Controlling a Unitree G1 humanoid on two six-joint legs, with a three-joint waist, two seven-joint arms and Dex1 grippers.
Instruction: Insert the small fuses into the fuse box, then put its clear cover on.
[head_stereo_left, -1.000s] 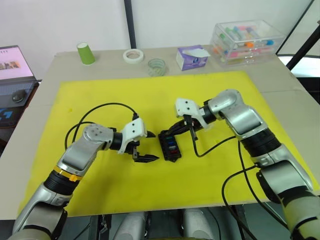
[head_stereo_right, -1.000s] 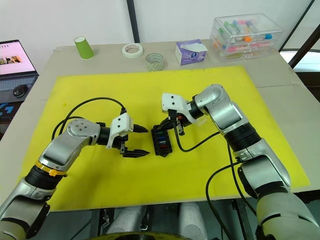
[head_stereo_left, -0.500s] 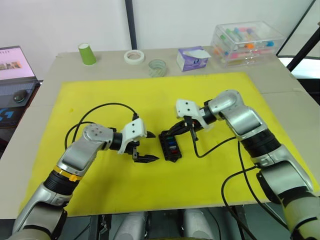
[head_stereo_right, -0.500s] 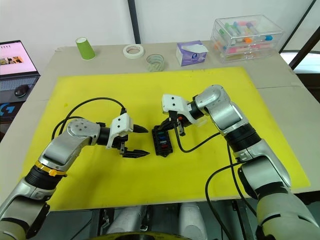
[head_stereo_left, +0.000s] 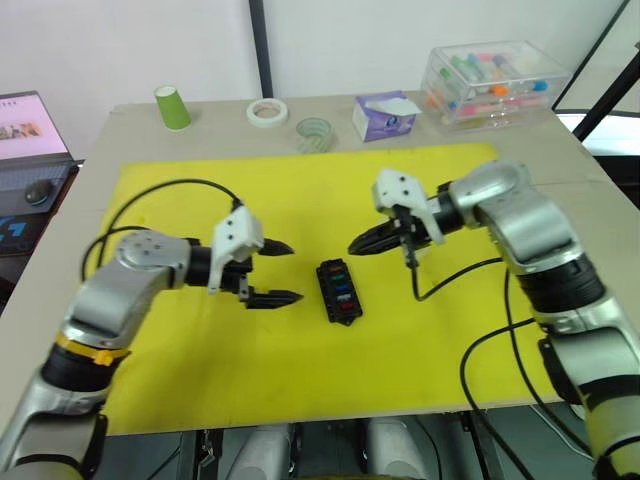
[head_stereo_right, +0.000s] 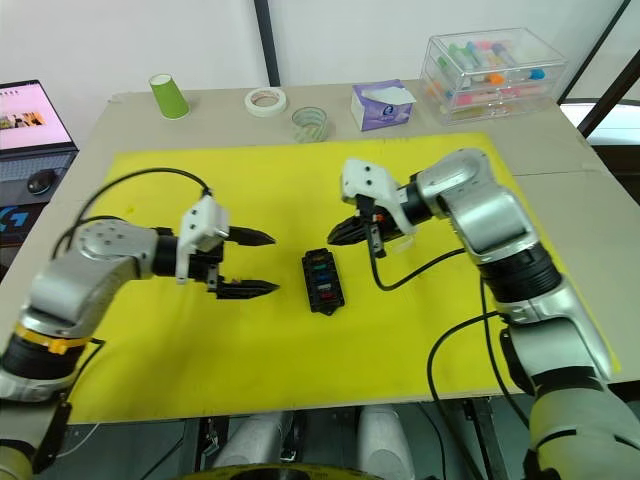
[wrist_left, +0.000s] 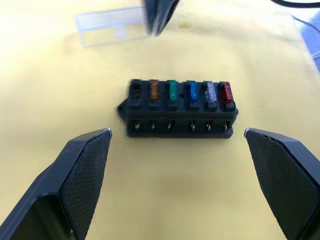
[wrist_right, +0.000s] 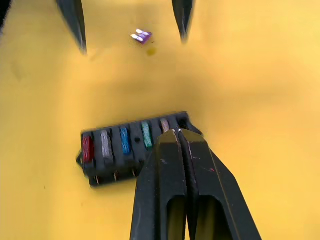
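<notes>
My left pincer (head_stereo_left: 283, 271) hangs wide open over the yellow mat (head_stereo_left: 200, 380), empty, its two black fingers well apart and pointing toward the fuse box (head_stereo_left: 338, 291), which lies near it at about 3 o'clock. My right pincer (head_stereo_left: 358, 244) is pressed fully closed, fingertip against fingertip, holding nothing that I can see; it hovers just beyond the box, at roughly 1 o'clock from it, clear of its top. The fuse box sits flat on the mat near the middle of the counter (head_stereo_left: 560, 160), touching neither pincer. In my left wrist view its row holds small fuses (wrist_left: 191, 90) in amber, green, blue, grey and red, and the slot at the amber end looks dark and unfilled. One loose purple fuse (wrist_right: 141, 36) lies on the mat on the far side of the box from my right wrist. The clear cover (wrist_left: 111, 25) lies flat on the mat beyond the box, apart from it.
</notes>
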